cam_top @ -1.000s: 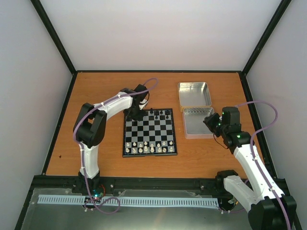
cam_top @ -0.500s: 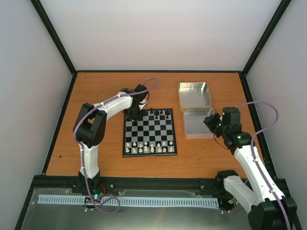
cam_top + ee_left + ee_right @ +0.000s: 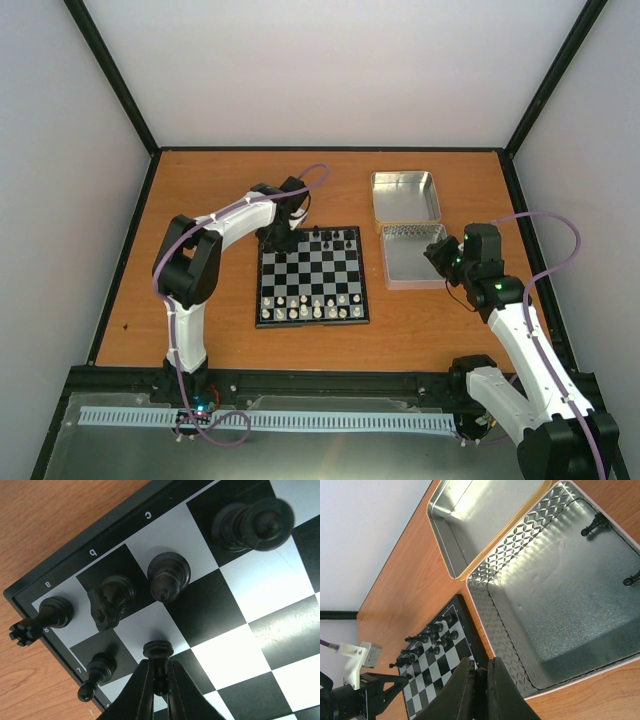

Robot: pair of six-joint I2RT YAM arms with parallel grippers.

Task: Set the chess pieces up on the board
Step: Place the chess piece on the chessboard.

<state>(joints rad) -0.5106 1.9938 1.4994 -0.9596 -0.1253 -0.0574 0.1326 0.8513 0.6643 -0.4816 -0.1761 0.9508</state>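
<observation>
One black pawn (image 3: 158, 651) is pinched in your left gripper (image 3: 159, 677) over the board (image 3: 250, 587); next, seat it squarely beneath and release.

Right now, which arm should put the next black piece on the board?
Left. The left gripper is shut on a black pawn over the board's corner squares. The right gripper is shut by the tin, off the board.

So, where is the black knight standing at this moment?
In the left wrist view the black knight stands on the board's edge row, on the dark square marked b, between the corner rook and the bishop, near the pawn in the left gripper.
</observation>
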